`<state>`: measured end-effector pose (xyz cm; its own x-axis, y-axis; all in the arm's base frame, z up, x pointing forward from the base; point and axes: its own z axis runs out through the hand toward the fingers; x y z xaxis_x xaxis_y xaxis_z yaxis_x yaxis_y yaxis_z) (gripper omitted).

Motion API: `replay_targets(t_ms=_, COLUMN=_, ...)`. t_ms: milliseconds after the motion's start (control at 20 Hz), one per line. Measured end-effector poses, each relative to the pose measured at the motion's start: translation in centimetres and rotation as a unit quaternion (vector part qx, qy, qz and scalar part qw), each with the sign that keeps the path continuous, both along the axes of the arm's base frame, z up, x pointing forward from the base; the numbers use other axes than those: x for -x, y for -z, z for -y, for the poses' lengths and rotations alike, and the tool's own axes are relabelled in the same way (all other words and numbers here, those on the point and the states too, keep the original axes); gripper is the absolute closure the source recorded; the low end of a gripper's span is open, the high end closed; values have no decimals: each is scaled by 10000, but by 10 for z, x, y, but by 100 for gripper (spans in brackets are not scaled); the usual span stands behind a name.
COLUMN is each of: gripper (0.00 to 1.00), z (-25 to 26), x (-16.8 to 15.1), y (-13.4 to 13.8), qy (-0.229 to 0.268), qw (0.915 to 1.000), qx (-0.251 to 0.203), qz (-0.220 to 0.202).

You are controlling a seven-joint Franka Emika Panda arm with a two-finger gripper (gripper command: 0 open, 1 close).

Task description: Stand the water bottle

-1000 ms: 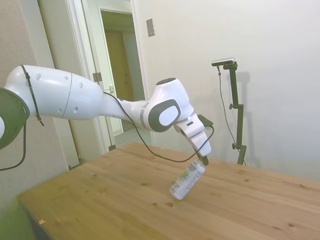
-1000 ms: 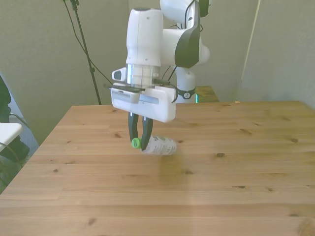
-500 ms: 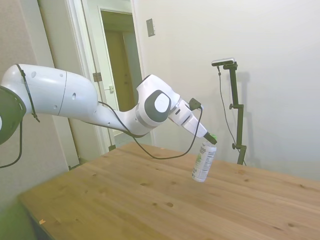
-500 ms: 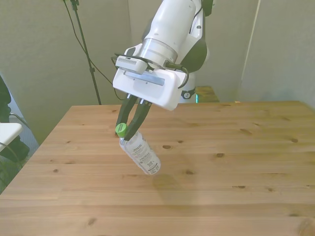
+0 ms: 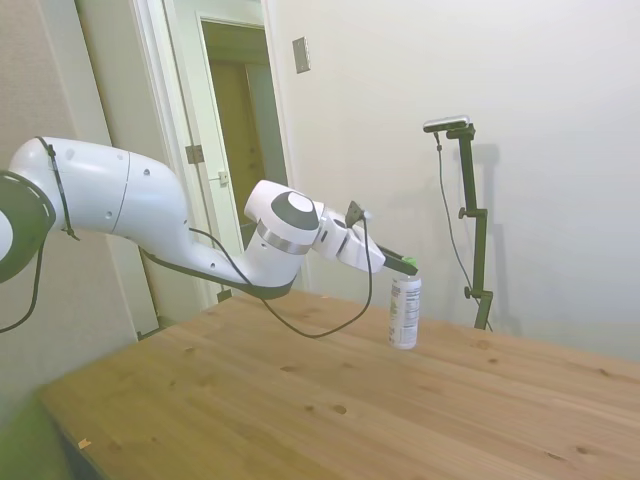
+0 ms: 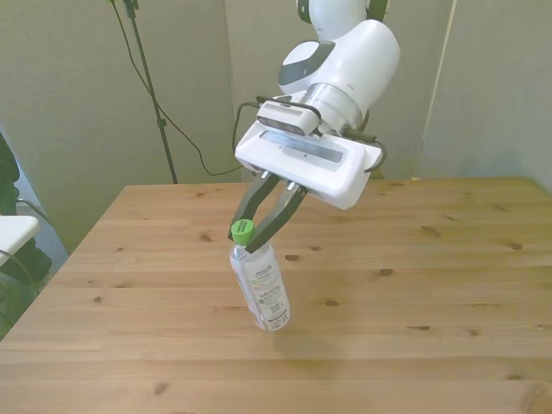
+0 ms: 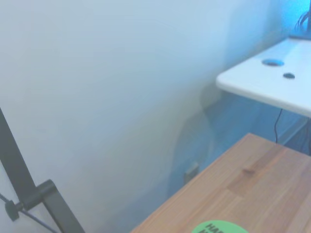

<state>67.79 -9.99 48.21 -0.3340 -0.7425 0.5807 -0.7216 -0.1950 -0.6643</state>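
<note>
The water bottle (image 5: 404,312) (image 6: 261,287), clear with a white printed label and a green cap (image 6: 241,231) (image 7: 217,227), stands nearly upright with its base on or just above the wooden table (image 5: 300,400) (image 6: 414,285); in the front view it leans slightly. My gripper (image 5: 409,267) (image 6: 250,235) reaches in slanting down from the side and is shut on the bottle's neck just under the cap. The wrist view shows the cap's top and a strip of table beside a wall.
A doorway (image 5: 235,130) and wall lie behind the arm in the side view. A white surface (image 7: 272,80) shows beyond the table's edge in the wrist view. A white object (image 6: 13,231) sits off the front view's left.
The arm has swung the bottle from hanging tilted in the air to nearly upright at the table, while the wrist turned from steep to a shallower downward slant. The grip has held.
</note>
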Motion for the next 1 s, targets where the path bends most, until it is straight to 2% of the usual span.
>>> replay_targets(t_ms=200, gripper=100, z=-31, x=0, y=31, qy=64, qw=9997, qx=182, qz=159)
replay_targets(t_ms=550, gripper=100, z=-37, x=3, y=51, qy=127, qw=9995, qx=248, qz=131)
replay_targets(t_ms=600, gripper=0, z=-37, x=3, y=51, qy=119, qw=9995, qx=260, qz=123)
replay_targets(t_ms=1000, gripper=0, z=-26, x=7, y=48, qy=116, qw=9998, qx=65, qz=135)
